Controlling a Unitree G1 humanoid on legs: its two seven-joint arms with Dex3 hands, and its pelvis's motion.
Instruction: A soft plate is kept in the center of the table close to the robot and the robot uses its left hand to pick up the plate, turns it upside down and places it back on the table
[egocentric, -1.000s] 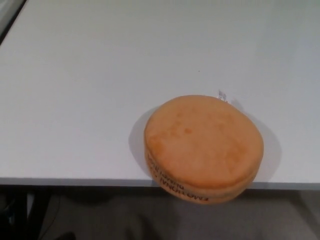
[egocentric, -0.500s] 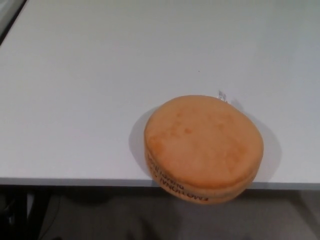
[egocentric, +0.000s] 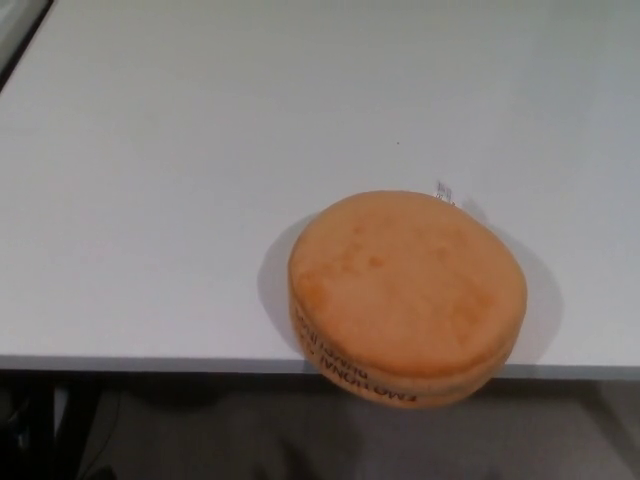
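The soft plate is a thick, round, orange plush disc with dark lettering along its near side. It lies flat on the white table at the near edge, a little right of centre, and its front rim overhangs the edge slightly. A small white tag sticks out at its far side. Neither of my hands shows in the head view.
The table's front edge runs across the lower part of the picture, with dark floor below it. A dark strip shows at the far left corner.
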